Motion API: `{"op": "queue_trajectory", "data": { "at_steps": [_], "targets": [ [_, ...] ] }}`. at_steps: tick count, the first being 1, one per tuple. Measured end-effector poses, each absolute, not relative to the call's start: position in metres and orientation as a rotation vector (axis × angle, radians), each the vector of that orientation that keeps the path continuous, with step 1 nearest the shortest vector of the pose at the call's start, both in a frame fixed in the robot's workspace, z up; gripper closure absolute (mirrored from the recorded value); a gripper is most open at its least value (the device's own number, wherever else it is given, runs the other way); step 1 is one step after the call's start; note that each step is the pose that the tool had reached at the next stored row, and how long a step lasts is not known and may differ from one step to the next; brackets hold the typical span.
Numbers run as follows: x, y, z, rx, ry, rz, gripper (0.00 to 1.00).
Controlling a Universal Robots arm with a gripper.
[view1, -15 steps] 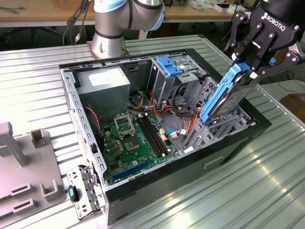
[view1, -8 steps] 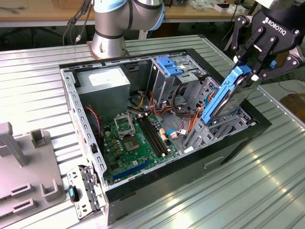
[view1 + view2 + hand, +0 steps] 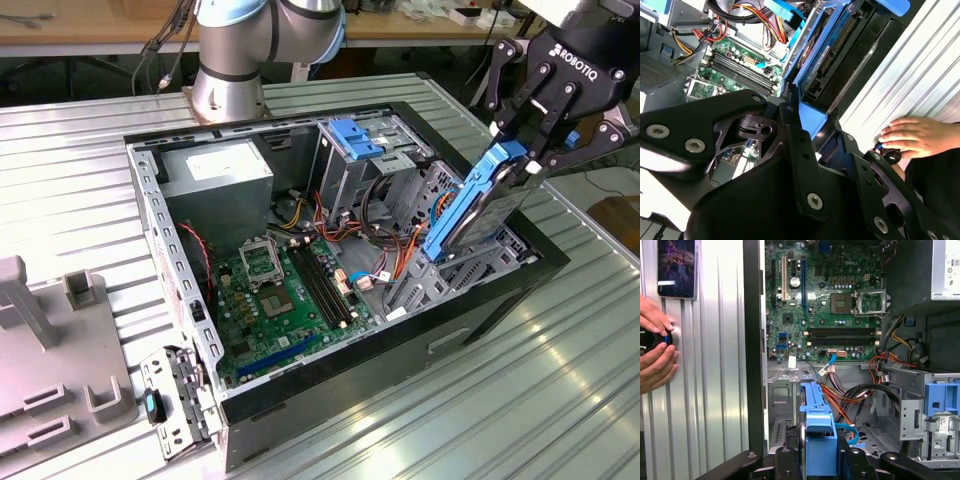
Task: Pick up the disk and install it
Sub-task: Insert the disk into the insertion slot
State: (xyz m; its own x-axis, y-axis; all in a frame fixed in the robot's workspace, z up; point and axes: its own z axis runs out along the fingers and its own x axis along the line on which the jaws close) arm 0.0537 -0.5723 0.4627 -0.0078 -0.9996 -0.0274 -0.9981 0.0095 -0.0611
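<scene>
The disk (image 3: 478, 205), a dark drive body in a bright blue carrier, stands steeply tilted with my gripper (image 3: 525, 150) shut on its upper end. Its lower end reaches down to the grey drive cage (image 3: 445, 275) at the exterior view's right side of the open computer case (image 3: 330, 385). In the first wrist view the blue carrier (image 3: 817, 425) runs between my black fingers (image 3: 785, 465). In the second wrist view the disk (image 3: 840, 57) hangs beyond the finger (image 3: 795, 145), over the case's edge.
The green motherboard (image 3: 285, 290) lies on the case floor, with cables beside the cage. A blue ridged bracket (image 3: 355, 135) tops the rear bays. A person's hands (image 3: 655, 340) rest on the ribbed metal table by a phone (image 3: 677, 267). A grey fixture (image 3: 60, 350) stands at the exterior view's left.
</scene>
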Motion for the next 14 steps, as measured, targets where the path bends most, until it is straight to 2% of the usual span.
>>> {"op": "queue_trajectory", "data": {
  "at_steps": [14],
  "targets": [
    [0.0537,-0.5729,0.4572,-2.161,2.193,-0.038,0.63]
  ]
}}
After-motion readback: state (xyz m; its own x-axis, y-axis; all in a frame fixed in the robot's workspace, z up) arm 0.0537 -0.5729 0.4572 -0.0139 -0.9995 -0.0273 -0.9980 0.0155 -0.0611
